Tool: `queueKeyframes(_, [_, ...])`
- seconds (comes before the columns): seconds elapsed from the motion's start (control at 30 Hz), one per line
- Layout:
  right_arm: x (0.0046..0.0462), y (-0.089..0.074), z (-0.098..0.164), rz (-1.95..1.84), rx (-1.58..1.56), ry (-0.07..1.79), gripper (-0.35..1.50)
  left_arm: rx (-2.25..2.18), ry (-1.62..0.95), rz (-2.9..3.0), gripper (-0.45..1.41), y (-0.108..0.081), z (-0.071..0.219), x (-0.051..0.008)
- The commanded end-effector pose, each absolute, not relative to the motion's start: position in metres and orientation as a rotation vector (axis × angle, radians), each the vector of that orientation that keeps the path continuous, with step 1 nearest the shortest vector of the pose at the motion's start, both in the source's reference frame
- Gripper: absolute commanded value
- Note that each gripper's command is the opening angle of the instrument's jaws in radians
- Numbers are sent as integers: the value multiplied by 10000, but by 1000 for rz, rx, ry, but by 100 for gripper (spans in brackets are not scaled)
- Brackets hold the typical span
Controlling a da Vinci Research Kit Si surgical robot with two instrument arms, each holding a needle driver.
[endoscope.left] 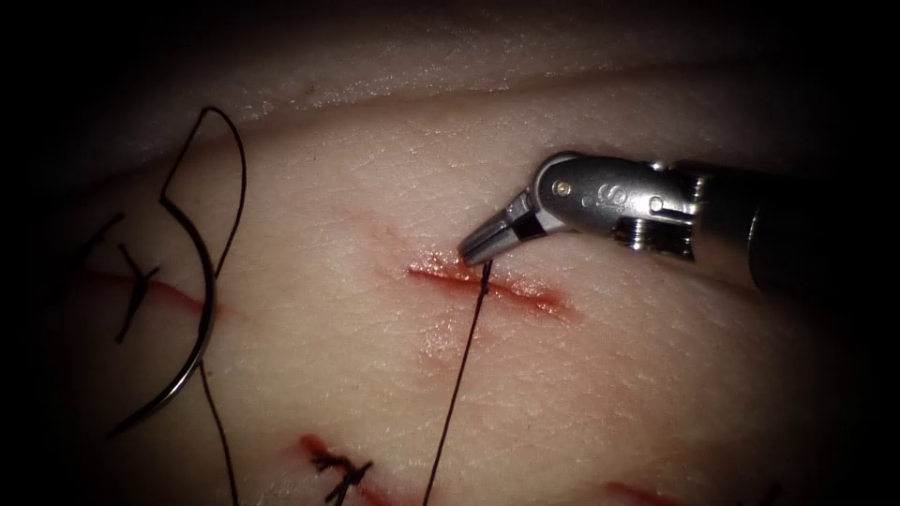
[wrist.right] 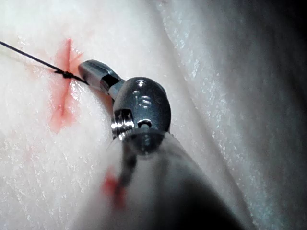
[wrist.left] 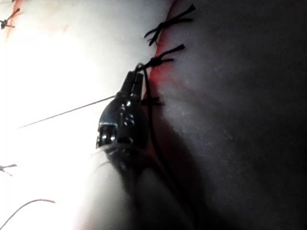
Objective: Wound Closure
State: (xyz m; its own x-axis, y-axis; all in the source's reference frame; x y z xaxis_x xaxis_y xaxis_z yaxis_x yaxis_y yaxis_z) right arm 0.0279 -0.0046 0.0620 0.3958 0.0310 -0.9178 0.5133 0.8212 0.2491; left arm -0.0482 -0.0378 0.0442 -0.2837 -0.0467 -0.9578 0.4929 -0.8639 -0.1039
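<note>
Far left of the cut, the thin steel curved needle (endoscope.left: 192, 319) lies loose on the pale, grainy tissue (endoscope.left: 609, 394), well apart from both tools. The left tool (wrist.left: 135, 80) clamps dark thread beside knotted stitches (wrist.left: 165, 26). At the moist red cut (endoscope.left: 487, 286), the shiny right tool (endoscope.left: 473, 251) pinches the taut thread (endoscope.left: 459, 384) just above a small knot (wrist.right: 66, 74).

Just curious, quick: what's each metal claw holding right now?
Right tool: shut on the thread at the cut.
Left tool: jaws cannot be told.
</note>
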Motion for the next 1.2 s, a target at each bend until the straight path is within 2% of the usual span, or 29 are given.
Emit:
queueKeyframes(0.03, [289, -45, 620, -322, 551, 1152, -35, 1628, 545, -2214, -45, -373, 442, -487])
queueKeyframes(0.07, [289, -46, 618, -317, 550, 1160, -35, 1632, 542, -2221, -45, -367, 439, -487])
queueKeyframes(0.2, [291, -53, 608, -264, 556, 1162, 61, 1645, 501, -2248, -45, -331, 423, -487])
queueKeyframes(0.33, [287, -56, 588, -192, 531, 1203, 99, 1656, 455, -2271, -45, -293, 408, -487])
queueKeyframes(0.4, [284, -54, 576, -143, 528, 1224, 108, 1658, 429, -2285, -45, -272, 402, -486])
queueKeyframes(0.5, [276, -47, 557, -62, 534, 1246, 108, 1655, 384, -2297, -45, -247, 394, -485])
queueKeyframes(0.53, [270, -41, 546, -36, 501, 1271, 99, 1656, 365, -2297, -45, -232, 388, -485])
queueKeyframes(0.57, [270, -41, 546, -36, 501, 1271, 99, 1656, 365, -2297, -45, -232, 388, -485])
queueKeyframes(0.63, [264, -34, 535, 35, 456, 1298, 83, 1658, 348, -2299, -45, -215, 382, -484])
queueKeyframes(0.7, [259, -31, 528, 85, 411, 1298, 74, 1648, 331, -2294, -45, -199, 377, -483])
queueKeyframes(0.77, [254, -31, 520, 144, 353, 1306, 47, 1636, 324, -2288, -45, -179, 372, -483])
queueKeyframes(0.83, [251, -38, 513, 217, 297, 1315, 31, 1611, 305, -2284, -45, -160, 368, -482])
queueKeyframes(1.03, [252, -74, 502, 350, 133, 1300, -8, 1555, 297, -2252, -45, -115, 359, -484])
queueKeyframes(1.1, [256, -85, 502, 371, 91, 1302, -8, 1526, 307, -2235, -45, -102, 356, -486])
queueKeyframes(1.2, [268, -102, 506, 366, 83, 1338, -35, 1518, 322, -2208, -45, -86, 351, -490])
